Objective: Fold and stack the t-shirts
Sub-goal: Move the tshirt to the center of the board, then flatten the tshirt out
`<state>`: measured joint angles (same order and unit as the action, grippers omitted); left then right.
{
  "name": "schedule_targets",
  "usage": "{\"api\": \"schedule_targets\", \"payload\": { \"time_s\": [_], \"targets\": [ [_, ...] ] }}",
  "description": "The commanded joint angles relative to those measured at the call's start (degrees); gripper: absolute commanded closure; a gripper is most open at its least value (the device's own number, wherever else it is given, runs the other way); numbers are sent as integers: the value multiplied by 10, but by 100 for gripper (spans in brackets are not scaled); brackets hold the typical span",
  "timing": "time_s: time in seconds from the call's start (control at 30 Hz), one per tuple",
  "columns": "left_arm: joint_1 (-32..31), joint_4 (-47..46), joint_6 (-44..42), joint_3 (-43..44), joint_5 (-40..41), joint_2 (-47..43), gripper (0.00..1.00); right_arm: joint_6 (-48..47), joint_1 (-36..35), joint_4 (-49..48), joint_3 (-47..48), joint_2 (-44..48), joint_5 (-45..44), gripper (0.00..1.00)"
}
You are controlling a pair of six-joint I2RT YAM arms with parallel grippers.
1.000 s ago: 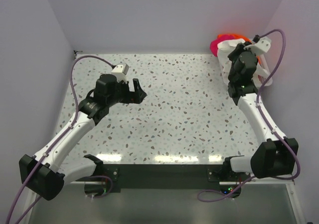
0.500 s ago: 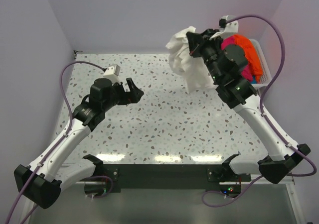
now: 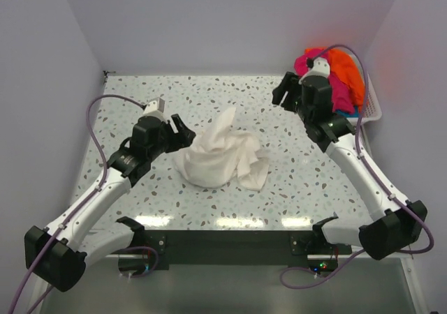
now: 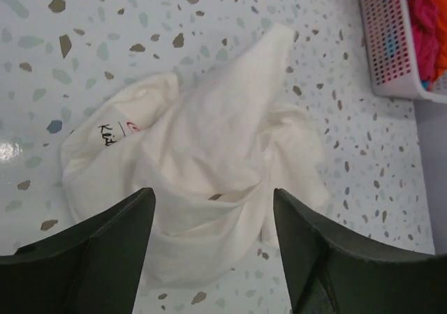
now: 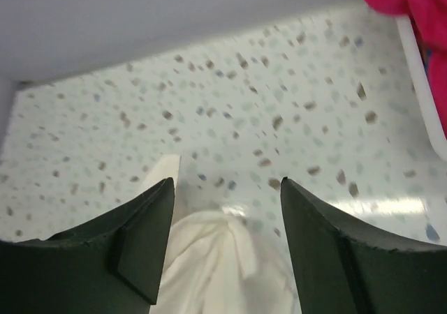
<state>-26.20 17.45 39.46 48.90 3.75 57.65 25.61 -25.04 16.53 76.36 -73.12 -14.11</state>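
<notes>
Three pale lilac-grey walls [image 3: 223, 21], matte and plain, close in the scene on the left, far and right sides. Between them the tabletop [image 3: 300, 188] is a glossy white terrazzo-style slab flecked with grey, tan and bluish chips, and bright lamp reflections run along its near edge. Two white-shelled arms with black joints rise from that near edge, each trailed by a looping purple cable [image 3: 103, 115]. The cream-white t-shirt [image 3: 220, 157] lies in a soft crumpled heap around the middle of the tabletop, a little to the left. It is thickly creased, and one tapered fold points toward the far edge. In the left wrist view its neck label [image 4: 115, 129] shows, with dark handwriting and a small red mark. At the far right corner stands a white plastic basket [image 3: 374, 108] with slatted, perforated walls, and more t-shirts are heaped in it, a magenta-pink one [image 3: 340, 91] and an orange one [image 3: 349, 70] bulging above the rim. The left end effector [image 3: 183, 129] hangs at the left edge of the cream heap, its dark, matte, wedge-shaped fingers [image 4: 105, 237] spread wide with nothing between them; whether they touch the cloth cannot be told. The right end effector [image 3: 285, 92] is raised near the far edge, just left of the basket and well apart from the cream shirt, with its fingers [image 5: 133, 244] likewise spread and empty.
</notes>
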Motion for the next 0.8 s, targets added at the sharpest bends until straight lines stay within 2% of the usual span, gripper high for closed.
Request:
{"api": "schedule_targets", "payload": {
  "time_s": [0.0,0.1,0.23,0.4,0.47,0.6,0.77],
  "targets": [
    [4,-25,26,-43,28,17,29,45,33,51,-97,25,27,34],
    [5,-37,49,-87,46,24,41,59,8,27,-174,29,61,35],
    [5,-50,70,-130,73,32,46,80,-97,18,-245,20,-14,36],
    [5,-63,83,-164,96,42,46,140,-179,-10,-348,31,-54,37],
    [6,-75,83,-176,95,46,40,150,-194,-26,-372,31,-51,37],
    [5,-107,82,-184,86,74,35,160,-211,-57,-378,13,-51,36],
    [5,-129,91,-193,87,93,32,154,-232,-73,-341,-39,-65,34]
  ]
}}
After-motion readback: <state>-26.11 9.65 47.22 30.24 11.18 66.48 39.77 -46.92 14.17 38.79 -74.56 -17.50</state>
